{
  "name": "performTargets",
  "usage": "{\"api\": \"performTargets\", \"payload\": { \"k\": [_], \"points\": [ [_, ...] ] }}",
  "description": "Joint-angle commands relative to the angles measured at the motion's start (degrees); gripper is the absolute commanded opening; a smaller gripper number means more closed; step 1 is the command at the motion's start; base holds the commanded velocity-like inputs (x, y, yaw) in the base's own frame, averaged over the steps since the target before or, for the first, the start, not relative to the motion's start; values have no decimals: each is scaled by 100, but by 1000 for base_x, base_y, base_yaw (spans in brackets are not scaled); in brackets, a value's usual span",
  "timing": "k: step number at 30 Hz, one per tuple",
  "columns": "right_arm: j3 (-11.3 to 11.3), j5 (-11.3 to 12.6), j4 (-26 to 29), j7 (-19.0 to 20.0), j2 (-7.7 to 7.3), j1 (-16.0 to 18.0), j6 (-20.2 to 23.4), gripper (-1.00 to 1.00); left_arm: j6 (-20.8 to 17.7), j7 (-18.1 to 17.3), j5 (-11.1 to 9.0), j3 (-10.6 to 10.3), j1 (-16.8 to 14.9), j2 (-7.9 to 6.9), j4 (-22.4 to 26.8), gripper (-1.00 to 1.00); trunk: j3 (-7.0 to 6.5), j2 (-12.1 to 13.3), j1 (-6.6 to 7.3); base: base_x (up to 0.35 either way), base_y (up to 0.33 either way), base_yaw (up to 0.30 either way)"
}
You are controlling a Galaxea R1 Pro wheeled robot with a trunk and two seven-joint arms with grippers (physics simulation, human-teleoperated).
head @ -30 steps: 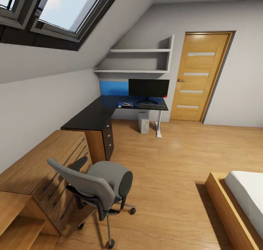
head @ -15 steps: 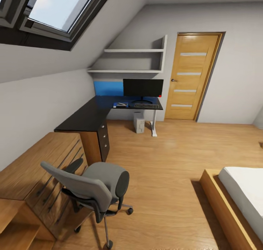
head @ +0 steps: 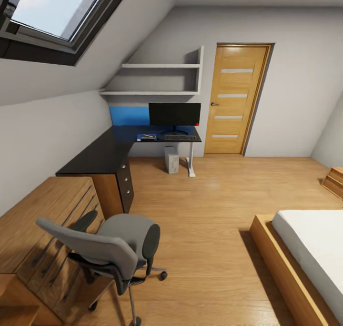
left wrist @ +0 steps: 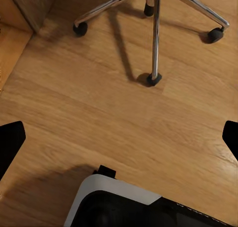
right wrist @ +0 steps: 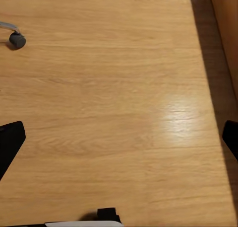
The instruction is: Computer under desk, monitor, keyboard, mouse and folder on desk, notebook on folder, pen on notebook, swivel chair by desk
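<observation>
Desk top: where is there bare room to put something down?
The desk's near arm, above the drawers, looks bare. Its far end is crowded: monitor, keyboard and folder sit close together.

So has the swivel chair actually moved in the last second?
No. The swivel chair keeps its place beside the wooden cabinet; both slid left together, so the camera turned.

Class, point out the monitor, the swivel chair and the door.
monitor (head: 174,113), head view, middle of the black screen
swivel chair (head: 97,248), head view, grey backrest
door (head: 232,102), head view, wooden panel
</observation>
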State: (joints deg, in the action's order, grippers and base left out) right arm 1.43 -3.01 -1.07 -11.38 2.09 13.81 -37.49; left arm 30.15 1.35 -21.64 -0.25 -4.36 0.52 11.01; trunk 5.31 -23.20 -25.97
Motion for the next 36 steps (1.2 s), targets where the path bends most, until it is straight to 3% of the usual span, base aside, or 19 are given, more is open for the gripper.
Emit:
{"api": "performTargets", "payload": {
  "k": [1, 36],
  "points": [
    [15, -33, -11, -48, 2, 7, -16, 100, 17, 14, 2, -3, -4, 1, -2, 100, 12, -12, -3, 0, 138, -24],
    [15, -33, -8, -48, 2, 7, -22, 100, 26, 14, 6, -2, -4, 1, -2, 100, 12, -12, -3, 0, 161, -2]
  ]
}}
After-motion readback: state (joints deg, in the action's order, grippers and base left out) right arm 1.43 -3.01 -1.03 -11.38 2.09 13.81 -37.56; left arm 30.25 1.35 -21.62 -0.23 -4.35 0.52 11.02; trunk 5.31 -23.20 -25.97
